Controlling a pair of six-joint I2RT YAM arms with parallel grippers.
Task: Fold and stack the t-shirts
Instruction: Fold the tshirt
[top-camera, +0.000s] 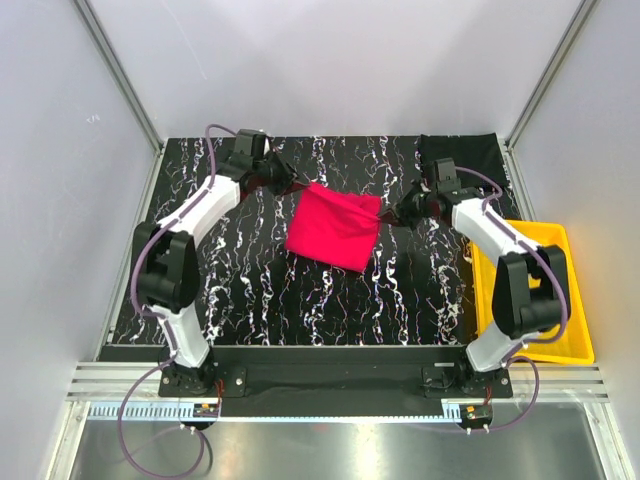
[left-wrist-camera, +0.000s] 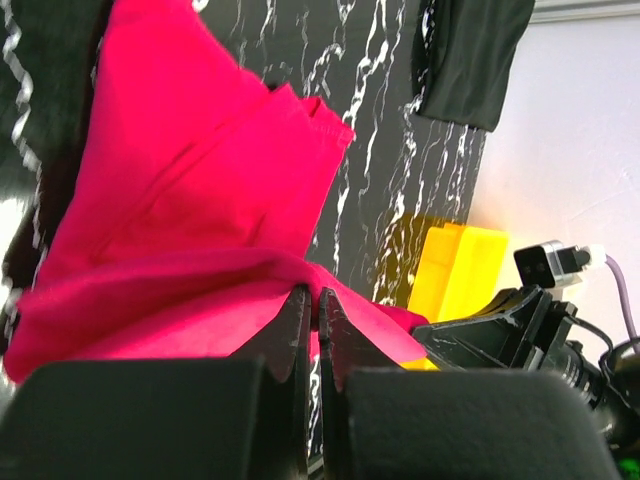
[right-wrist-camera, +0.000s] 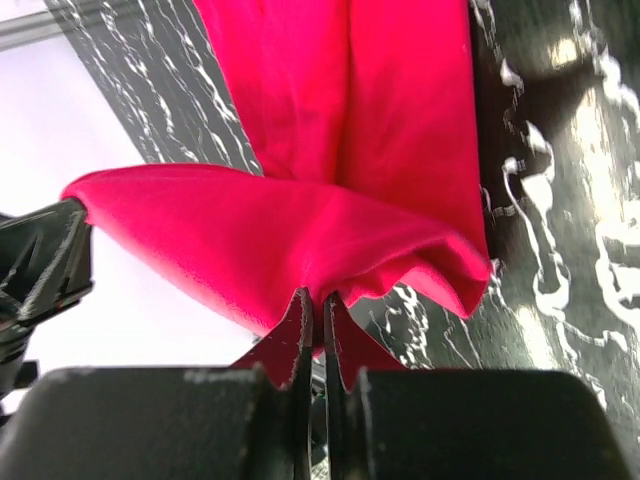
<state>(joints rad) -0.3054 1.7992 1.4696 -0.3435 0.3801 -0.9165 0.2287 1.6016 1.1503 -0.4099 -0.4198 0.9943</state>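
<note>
The left gripper and right gripper are each clamped tight on one end of the red t-shirt's far edge, mid-surface. They should travel level and together so the fold lands square. The black t-shirt lies far right.

Red t-shirt blocks centre; near tabletop free; tray right.

One t-shirt at the centre of the table, between my grippers.
My left gripper is at its far-left corner, my right gripper at its right corner; the other t-shirt lies far right, the tray near right.
</note>
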